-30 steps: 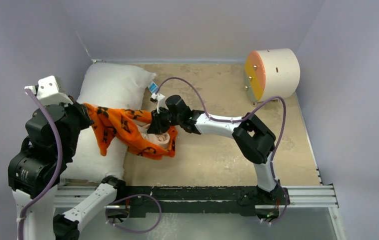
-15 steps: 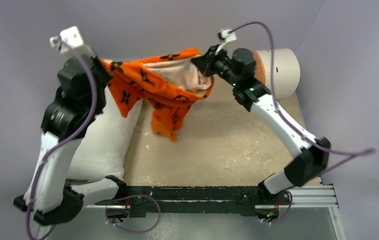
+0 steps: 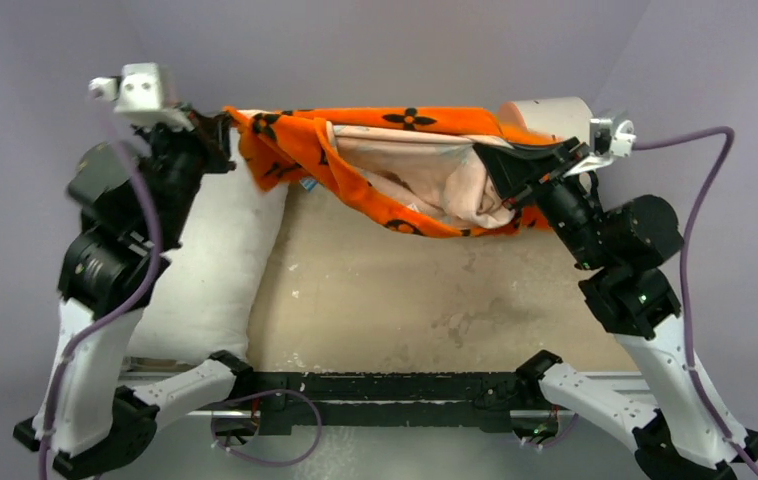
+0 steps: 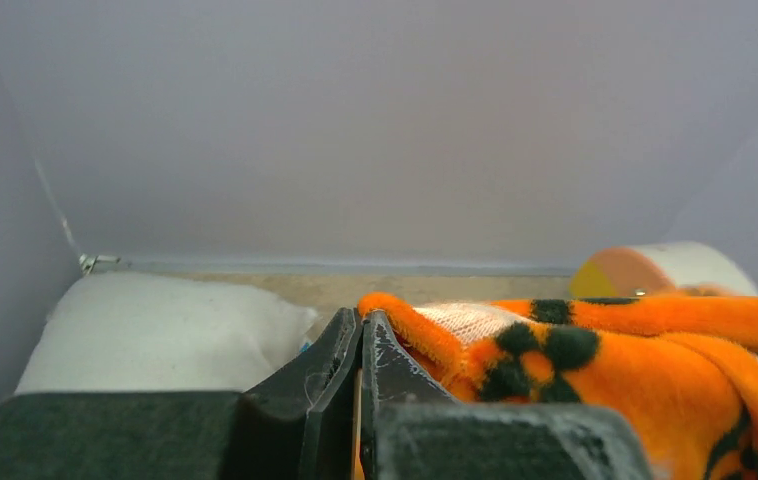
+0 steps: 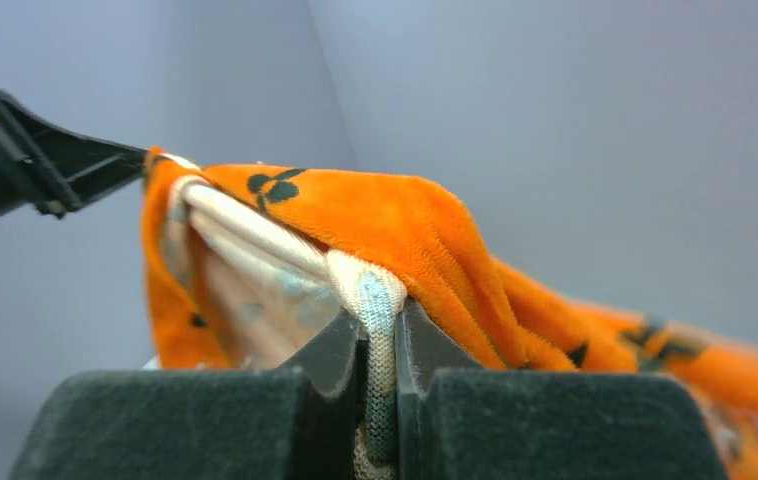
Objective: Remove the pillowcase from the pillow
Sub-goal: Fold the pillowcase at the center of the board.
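Orange pillowcase [image 3: 405,118] hanging stretched in the air between both arms, white pillow [image 3: 210,270] lying bare along the left side of the table [image 3: 425,300], left gripper [image 3: 223,128] pinching one end tight, right gripper [image 3: 503,172] clamping the open hem.

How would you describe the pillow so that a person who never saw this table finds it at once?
Start at the beige table and look along its left side. There lies the pillow, a large plump cushion resting flat. Unlike the orange pillowcase held up in the air and the white cylinder at the back right, it is soft and plain white.
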### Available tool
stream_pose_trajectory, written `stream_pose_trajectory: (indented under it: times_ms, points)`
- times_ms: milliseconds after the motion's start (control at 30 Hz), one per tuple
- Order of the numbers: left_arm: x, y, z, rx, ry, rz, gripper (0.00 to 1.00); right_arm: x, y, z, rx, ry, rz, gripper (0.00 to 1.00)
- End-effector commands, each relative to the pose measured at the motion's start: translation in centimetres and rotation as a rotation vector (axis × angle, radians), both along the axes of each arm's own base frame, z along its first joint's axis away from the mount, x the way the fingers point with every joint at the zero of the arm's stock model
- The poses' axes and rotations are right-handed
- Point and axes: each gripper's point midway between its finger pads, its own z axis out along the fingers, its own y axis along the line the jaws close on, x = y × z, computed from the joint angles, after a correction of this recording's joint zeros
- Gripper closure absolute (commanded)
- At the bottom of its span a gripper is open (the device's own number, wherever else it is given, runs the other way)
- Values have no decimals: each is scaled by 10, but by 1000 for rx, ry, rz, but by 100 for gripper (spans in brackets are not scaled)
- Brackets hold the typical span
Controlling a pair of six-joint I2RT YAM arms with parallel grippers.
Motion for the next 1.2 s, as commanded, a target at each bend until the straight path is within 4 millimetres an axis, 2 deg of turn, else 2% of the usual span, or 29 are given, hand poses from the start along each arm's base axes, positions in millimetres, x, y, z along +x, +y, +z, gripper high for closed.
stream_pose_trajectory:
  times_ms: [0, 33, 167, 267, 300, 367, 467, 667, 833, 900, 967, 1100, 1167]
  points:
    - [-27, 12, 22, -18, -97, -23, 100, -7, -11, 5, -21, -19, -32, 99]
    - [-23, 15, 11, -9, -61, 3, 100, -2, -5, -5, -51, 9, -21, 94]
    - [-3, 12, -47, 49, 114, 52, 100, 26, 18, -64, -135, 134, 8, 35]
    - [9, -1, -92, 86, 227, 28, 100, 34, 29, -93, -140, 187, 31, 7]
    - [12, -6, -104, 94, 255, 11, 100, 38, 29, -97, -148, 185, 20, 3]
    - [17, -15, -123, 99, 299, -16, 100, 50, 32, -100, -169, 172, -2, 1]
    - [26, -28, -137, 92, 336, -58, 100, 67, 45, -117, -231, 186, 10, 1]
    - [40, -49, -146, 61, 353, -115, 99, 74, 84, -165, -292, 207, 179, 1]
    - [57, -57, -168, 42, 406, -91, 100, 82, 110, -213, -323, 274, 272, 1]
    - [64, -52, -178, 49, 430, -51, 100, 81, 118, -229, -321, 296, 291, 1]
    - [72, -38, -186, 48, 454, 11, 100, 79, 128, -242, -331, 308, 295, 1]
    - [88, -9, -194, -38, 481, 100, 100, 64, 168, -271, -387, 335, 335, 1]
    - [92, -2, -191, -61, 468, 136, 100, 52, 191, -279, -388, 345, 400, 1]
